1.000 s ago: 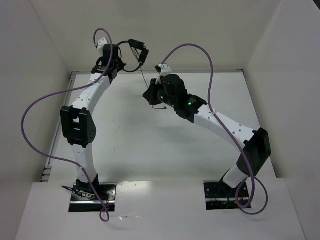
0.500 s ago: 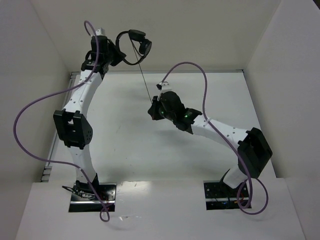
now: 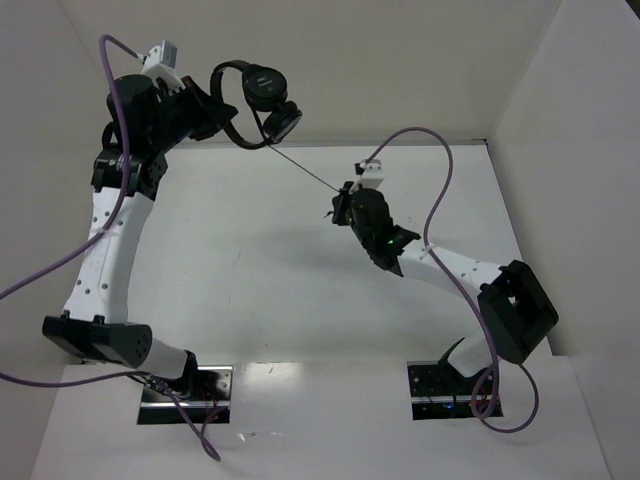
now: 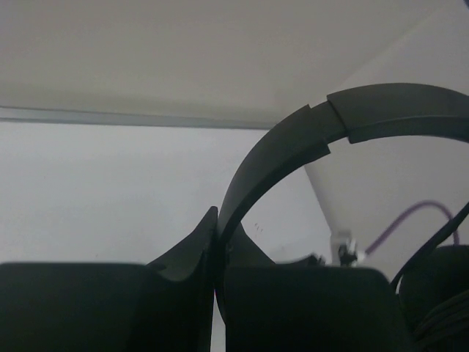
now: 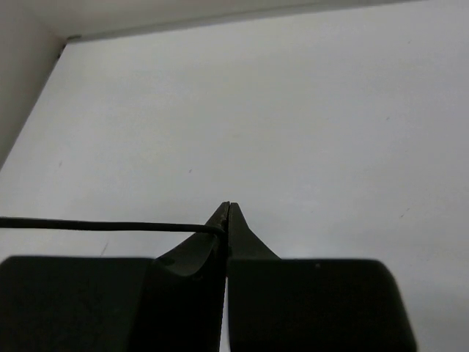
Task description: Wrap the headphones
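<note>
Both pairs of jaws are clamped: the left gripper [image 4: 218,246] pinches the headband [image 4: 293,139] of the small black on-ear headphones [image 3: 262,85], held aloft over the white table's [image 3: 250,270] far-left corner. The right gripper [image 5: 227,213] nips their thin black cord [image 3: 305,172], drawn taut.

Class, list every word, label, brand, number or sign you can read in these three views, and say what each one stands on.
No text can be read in any view.
The headphones show no legible brand or marking in the top or left wrist view.
The left arm and right arm show no legible label.
</note>
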`<state>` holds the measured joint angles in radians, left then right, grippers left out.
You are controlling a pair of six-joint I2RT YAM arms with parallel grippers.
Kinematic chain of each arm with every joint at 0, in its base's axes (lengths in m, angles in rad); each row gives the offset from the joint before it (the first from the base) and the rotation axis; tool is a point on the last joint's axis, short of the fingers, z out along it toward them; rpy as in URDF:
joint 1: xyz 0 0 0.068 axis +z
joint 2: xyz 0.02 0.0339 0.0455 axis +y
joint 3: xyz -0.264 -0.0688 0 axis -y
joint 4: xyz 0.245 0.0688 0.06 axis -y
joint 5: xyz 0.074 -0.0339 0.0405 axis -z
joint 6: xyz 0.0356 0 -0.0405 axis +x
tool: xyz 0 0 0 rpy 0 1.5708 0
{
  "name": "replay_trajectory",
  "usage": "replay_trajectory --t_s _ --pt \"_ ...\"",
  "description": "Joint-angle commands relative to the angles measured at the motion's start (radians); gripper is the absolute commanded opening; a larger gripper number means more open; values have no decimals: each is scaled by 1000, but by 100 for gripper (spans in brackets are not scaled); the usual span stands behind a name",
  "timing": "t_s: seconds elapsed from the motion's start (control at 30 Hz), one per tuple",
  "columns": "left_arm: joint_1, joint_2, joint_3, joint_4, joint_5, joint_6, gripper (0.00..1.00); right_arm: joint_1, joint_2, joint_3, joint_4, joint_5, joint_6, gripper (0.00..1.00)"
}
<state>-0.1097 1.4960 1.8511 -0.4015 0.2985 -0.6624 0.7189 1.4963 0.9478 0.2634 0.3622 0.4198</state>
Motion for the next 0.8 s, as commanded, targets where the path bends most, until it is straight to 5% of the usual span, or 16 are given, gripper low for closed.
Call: replay_trajectory --t_s 0.0,0.43,0.77 --pt "18 -123 -16 12 80 27 1 -99 22 -52 101 92 -53 1" --pt "18 -284 -277 -17 353 52 1 -161 111 20 298 -5 -150 1" --pt "18 -293 -291 -17 304 -3 1 -171 150 48 355 -28 -119 1"
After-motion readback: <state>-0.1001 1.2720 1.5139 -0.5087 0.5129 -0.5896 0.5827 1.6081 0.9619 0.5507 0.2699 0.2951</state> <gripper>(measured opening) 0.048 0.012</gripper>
